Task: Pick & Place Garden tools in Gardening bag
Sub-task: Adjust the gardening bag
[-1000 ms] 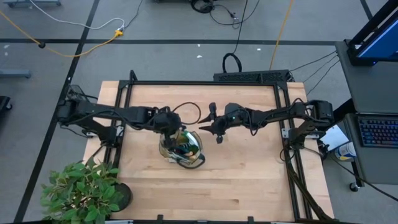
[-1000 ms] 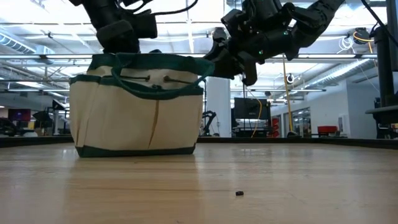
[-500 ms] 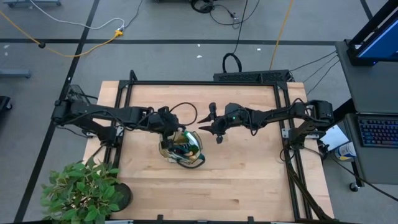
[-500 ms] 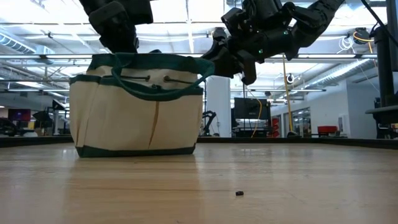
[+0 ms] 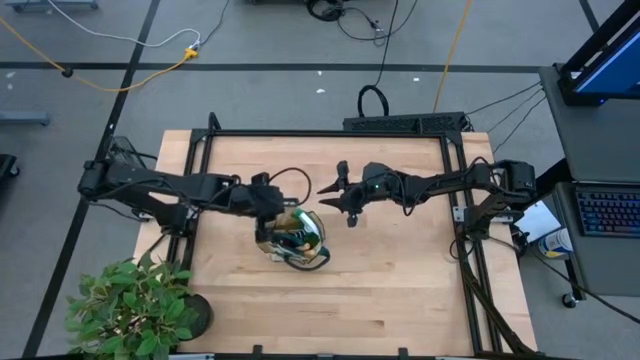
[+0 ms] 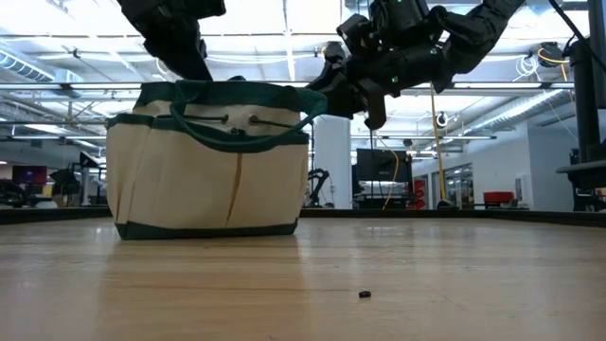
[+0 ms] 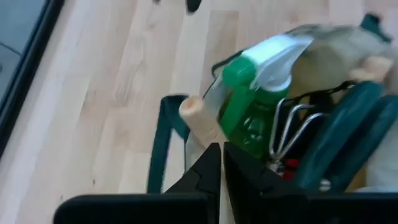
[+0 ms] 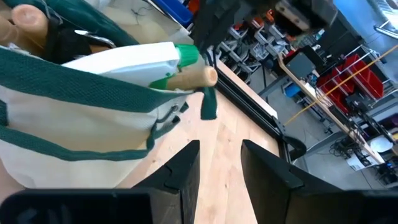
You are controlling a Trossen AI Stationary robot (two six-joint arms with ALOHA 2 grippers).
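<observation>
While closed, left hand (image 5: 268, 207) above bag (image 5: 318, 238)

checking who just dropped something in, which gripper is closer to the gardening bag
Left. The left gripper hangs shut over the gardening bag at its rim; the right gripper is beside the bag, empty.

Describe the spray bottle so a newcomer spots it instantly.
Find the beige bag with dark green trim, mid-table between the two grippers. The spray bottle stands inside it among wooden handles and a metal rake. It is the bright green item, with a white trigger top.
</observation>
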